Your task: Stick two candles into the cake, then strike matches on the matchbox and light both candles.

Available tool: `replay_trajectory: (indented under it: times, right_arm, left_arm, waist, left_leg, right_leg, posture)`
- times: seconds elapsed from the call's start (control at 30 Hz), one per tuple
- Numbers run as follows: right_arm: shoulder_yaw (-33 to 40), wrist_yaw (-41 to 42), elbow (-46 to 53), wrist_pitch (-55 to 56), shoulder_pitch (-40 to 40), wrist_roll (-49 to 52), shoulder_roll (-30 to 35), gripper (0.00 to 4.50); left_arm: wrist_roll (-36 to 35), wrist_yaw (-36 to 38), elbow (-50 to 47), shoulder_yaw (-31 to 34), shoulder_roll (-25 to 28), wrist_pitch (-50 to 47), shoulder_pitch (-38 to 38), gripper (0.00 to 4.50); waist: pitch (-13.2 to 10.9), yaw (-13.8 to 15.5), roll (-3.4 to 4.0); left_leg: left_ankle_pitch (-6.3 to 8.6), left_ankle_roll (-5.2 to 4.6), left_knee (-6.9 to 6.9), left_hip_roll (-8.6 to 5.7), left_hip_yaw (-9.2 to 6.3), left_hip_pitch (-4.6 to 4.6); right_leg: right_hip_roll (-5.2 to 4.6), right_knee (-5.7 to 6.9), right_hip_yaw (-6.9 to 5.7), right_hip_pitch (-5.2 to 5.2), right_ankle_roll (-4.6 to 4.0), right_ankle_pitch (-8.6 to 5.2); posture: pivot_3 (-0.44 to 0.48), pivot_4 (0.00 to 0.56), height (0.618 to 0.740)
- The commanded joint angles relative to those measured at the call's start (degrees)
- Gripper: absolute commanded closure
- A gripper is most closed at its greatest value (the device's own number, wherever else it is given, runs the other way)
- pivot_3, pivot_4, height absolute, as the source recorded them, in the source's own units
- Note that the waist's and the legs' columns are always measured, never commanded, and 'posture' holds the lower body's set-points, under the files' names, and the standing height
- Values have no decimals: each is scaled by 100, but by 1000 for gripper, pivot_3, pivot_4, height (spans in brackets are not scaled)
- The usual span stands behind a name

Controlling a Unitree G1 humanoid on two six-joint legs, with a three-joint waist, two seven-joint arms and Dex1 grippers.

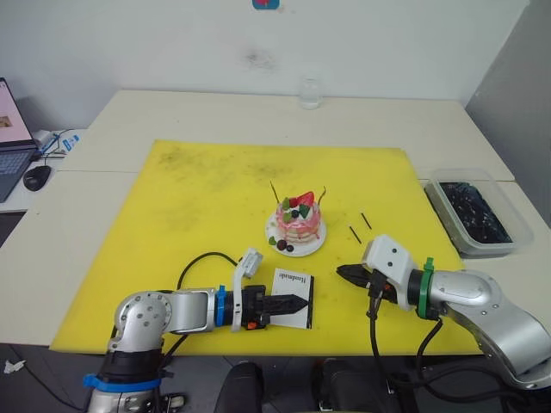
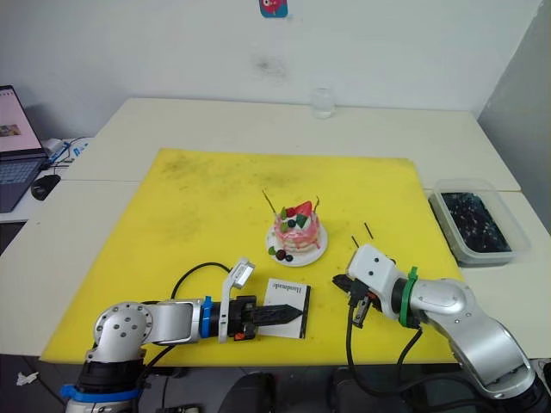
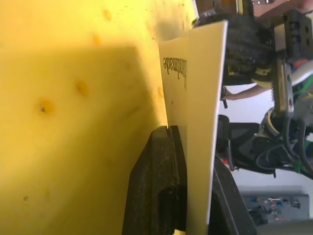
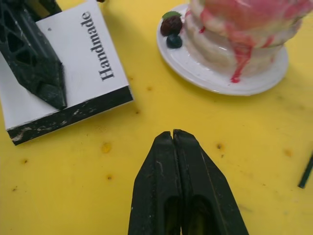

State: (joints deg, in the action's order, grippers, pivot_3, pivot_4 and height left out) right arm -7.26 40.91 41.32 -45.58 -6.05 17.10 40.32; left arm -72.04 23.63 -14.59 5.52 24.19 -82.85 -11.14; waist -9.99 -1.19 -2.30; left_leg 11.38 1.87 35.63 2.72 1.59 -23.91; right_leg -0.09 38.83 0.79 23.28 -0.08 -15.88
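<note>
- Left claw (image 1: 297, 303) pinches the matchbox (image 1: 293, 297) on the yellow mat (image 1: 198, 198).
- Right claw (image 1: 343, 274), pressed together and empty, hovers beside it.
- Both candles (image 1: 275, 191) stand in the cake (image 1: 298, 224).

The left gripper (image 1: 297, 303) is held low with its fingers clamped on the matchbox (image 1: 293, 298), while the right gripper (image 4: 173, 138), fingertips pressed together and empty, is pointed inward toward it.

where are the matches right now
Both matches lie untouched on the yellow mat, just right of the cake, ahead of the right gripper.
</note>
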Motion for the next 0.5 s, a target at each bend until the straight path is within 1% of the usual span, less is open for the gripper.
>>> replay_trajectory:
  times: [0.03,0.2,0.4,0.5]
  right_arm:
    - [440,-171,317,-31,122,227,-101,4500]
    - [559,-394,320,119,216,260,-257,4500]
    - [427,-1028,-220,875,209,-170,-904,4500]
    - [429,-1180,-513,1233,260,-239,-1201,4500]
  left_arm:
    - [-177,455,-314,116,236,173,63,4464]
    - [-473,585,-186,281,330,214,64,4464]
    - [-564,1012,-417,446,547,558,173,4464]
    - [-552,1118,-550,499,724,706,255,4464]
  waist:
    - [-2,-5,0]
    - [-5,-21,-2]
    - [-8,-30,-6]
    - [-9,-31,-5]
  left_leg:
    - [0,1,-1,0,0,-1]
    - [1,2,0,1,2,-3]
    - [1,1,3,0,3,-5]
    - [1,2,2,1,4,-6]
  right_leg:
    - [0,0,0,1,1,-1]
    - [-11,-3,4,0,6,-4]
    - [-14,-6,5,0,11,-1]
    - [-14,-6,5,1,8,-3]
  posture:
    - [0,150,740]
    - [0,150,740]
    - [0,150,740]
    - [0,150,740]
